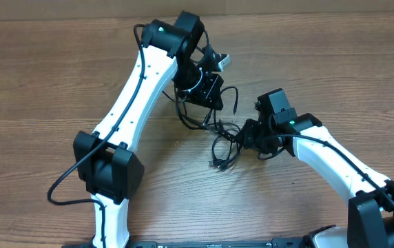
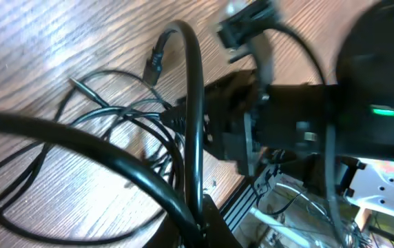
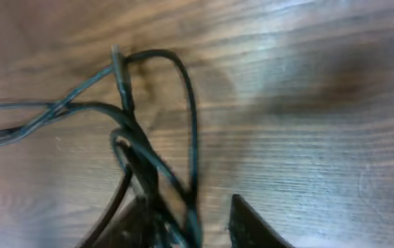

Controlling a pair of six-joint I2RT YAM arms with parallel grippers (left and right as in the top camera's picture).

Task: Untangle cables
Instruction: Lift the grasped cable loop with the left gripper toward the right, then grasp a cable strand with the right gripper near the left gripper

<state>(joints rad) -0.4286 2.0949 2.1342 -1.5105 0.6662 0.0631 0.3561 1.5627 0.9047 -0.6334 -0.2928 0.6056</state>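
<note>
The black cables (image 1: 219, 134) lie tangled on the wooden table between the two arms. My left gripper (image 1: 205, 88) is above the far side of the tangle. In the left wrist view it (image 2: 198, 231) is shut on a cable strand (image 2: 191, 103) that rises from the table into the jaws. A small black plug (image 2: 154, 63) lies on the wood. My right gripper (image 1: 244, 136) is at the right edge of the tangle. In the right wrist view its fingers (image 3: 197, 224) stand apart with several cable strands (image 3: 138, 134) running between them, close to the left finger.
A grey camera mount sticks out beside my left gripper. My right arm's black wrist (image 2: 300, 127) fills the left wrist view behind the cables. The table (image 1: 45, 69) is bare wood.
</note>
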